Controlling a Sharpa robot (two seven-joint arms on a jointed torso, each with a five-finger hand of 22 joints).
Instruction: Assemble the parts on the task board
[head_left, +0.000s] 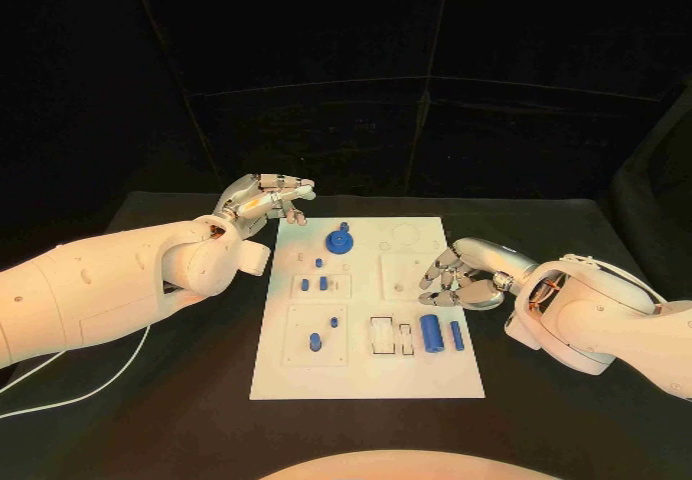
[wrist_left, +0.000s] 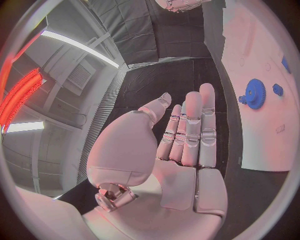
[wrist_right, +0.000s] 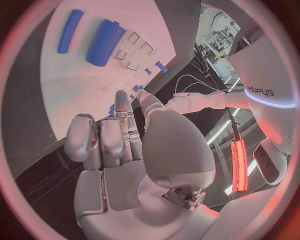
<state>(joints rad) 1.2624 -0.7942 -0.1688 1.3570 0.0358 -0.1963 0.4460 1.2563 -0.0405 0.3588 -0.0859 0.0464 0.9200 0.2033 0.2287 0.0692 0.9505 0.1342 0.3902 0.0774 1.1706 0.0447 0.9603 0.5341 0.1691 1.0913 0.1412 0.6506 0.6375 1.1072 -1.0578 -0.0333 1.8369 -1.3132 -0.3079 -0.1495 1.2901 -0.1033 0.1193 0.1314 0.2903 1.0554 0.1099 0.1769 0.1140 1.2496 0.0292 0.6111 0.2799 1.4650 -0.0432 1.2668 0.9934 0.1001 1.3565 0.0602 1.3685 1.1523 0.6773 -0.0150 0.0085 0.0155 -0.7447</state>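
The white task board (head_left: 368, 375) lies mid-table. A blue gear (head_left: 339, 242) stands near its far edge, and small blue pegs (head_left: 315, 342) sit in the left recesses. A thick blue cylinder (head_left: 430, 332) and a thin blue pin (head_left: 456, 335) lie at the right. My left hand (head_left: 267, 203) hovers off the board's far left corner, fingers straight, holding nothing. In the left wrist view the left hand (wrist_left: 184, 145) is bare, with the gear (wrist_left: 254, 92) beyond it. My right hand (head_left: 462, 275) hangs over the board's right edge with fingers loosely bent and nothing in them. The right hand (wrist_right: 125, 150) faces the cylinder (wrist_right: 103, 42) and pin (wrist_right: 70, 31).
The black table (head_left: 577, 420) surrounds the board. A white cable (head_left: 87, 385) trails across the table at the near left. Empty outlined slots (head_left: 384, 335) sit beside the cylinder, and round recesses (head_left: 407, 238) mark the board's far right.
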